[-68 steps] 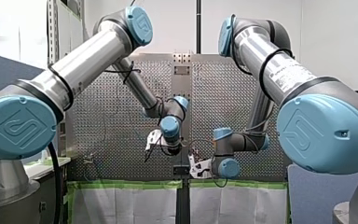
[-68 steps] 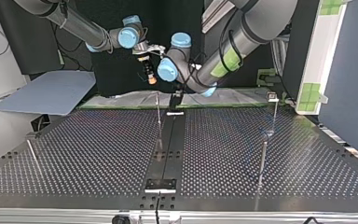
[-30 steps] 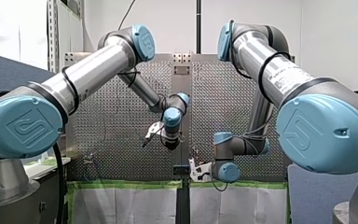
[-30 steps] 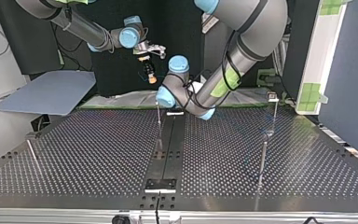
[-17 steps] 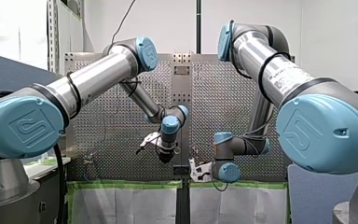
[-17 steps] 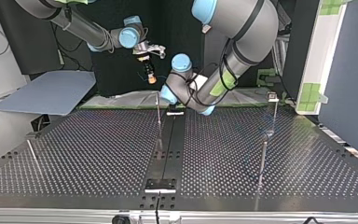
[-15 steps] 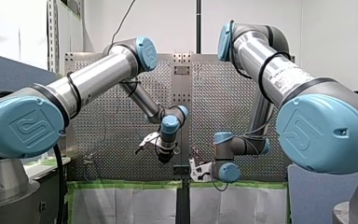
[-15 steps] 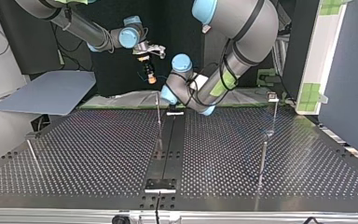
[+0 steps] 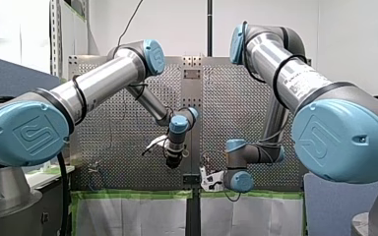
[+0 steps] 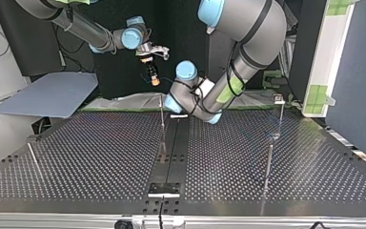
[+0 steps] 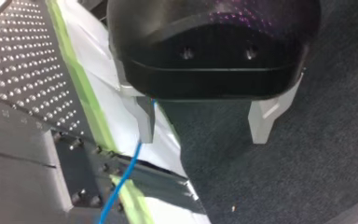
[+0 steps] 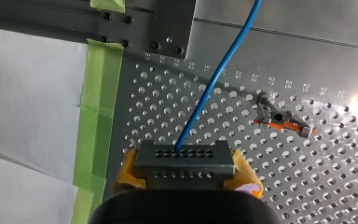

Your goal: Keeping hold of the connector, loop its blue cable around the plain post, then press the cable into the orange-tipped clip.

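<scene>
My right claw (image 12: 185,170) is pinching the connector (image 12: 182,156), a grey block with rows of small holes, between its yellow pads (image 12: 244,170). The blue cable (image 12: 214,79) is leaving the connector's middle and running ahead of the claw, across the perforated desk (image 12: 335,186) and on over a smooth metal strip (image 12: 307,23). The orange-tipped clip (image 12: 282,120) is standing on a post on the desk ahead of the claw and off to one side. It is standing apart from the cable, which is not sitting in it. Green tape (image 12: 98,93) is running along the desk's edge on the claw's other side, with white sheeting (image 12: 28,93) beyond it.

My left claw (image 11: 205,135) is hanging spread, its two pale fingers (image 11: 265,122) standing well apart with nothing between them. The cable is running close along the other finger and on past its tip, over the desk's taped edge. I cannot tell whether it is touching that finger.

In the top view both arms are reaching down over the desk's far edge, near its middle. The orange-tipped clip's post (image 10: 162,119) is standing upright just inside that edge, beside the desk's centre rail (image 10: 171,152). The cable is too thin to trace there, so I cannot tell whether it is passing around the plain post.
</scene>
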Tool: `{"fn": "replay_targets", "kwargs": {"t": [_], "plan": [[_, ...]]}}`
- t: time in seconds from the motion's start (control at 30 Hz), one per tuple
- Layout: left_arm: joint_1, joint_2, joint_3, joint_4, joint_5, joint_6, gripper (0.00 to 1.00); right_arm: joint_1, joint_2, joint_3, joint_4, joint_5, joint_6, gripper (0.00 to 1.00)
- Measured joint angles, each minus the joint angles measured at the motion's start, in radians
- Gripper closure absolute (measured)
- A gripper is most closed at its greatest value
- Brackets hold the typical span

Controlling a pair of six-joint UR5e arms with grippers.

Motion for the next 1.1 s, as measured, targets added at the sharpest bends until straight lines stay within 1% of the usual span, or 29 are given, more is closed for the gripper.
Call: {"fn": "replay_targets", "kwargs": {"t": [0.17,0.27,0.33,0.47,0.6,0.73,0.83,0.93,1.1], "plan": [[-0.004,-0.013,0.005,-0.055,0.017,-0.003,0.00,0.000,0.000,0.000,0.000,-0.001,0.000,1.00],[-0.009,-0.034,0.011,-0.084,0.019,-0.003,0.00,0.000,0.000,0.000,0.002,-0.001,0.000,1.00],[-0.012,-0.051,0.015,-0.093,0.021,-0.003,0.00,0.000,0.000,0.000,0.002,-0.001,0.000,1.00],[-0.013,-0.079,0.028,-0.078,0.020,-0.003,0.00,0.000,0.000,0.000,0.000,-0.002,0.000,1.00],[-0.006,-0.086,0.053,-0.053,0.009,-0.012,0.00,-0.001,0.000,0.000,0.000,-0.002,-0.001,1.00],[-0.002,-0.059,0.077,-0.040,-0.029,-0.034,0.00,-0.004,0.000,0.000,0.000,-0.002,-0.002,1.00],[-0.004,-0.028,0.076,-0.038,-0.049,-0.062,0.00,-0.006,0.000,0.000,0.000,-0.002,-0.002,1.00],[-0.005,0.004,0.058,-0.037,-0.054,-0.085,0.00,-0.007,0.000,0.000,0.000,-0.002,-0.002,1.00],[-0.007,0.032,0.020,-0.031,-0.044,-0.091,0.00,-0.007,0.000,0.000,0.002,-0.002,-0.003,1.00]]}}
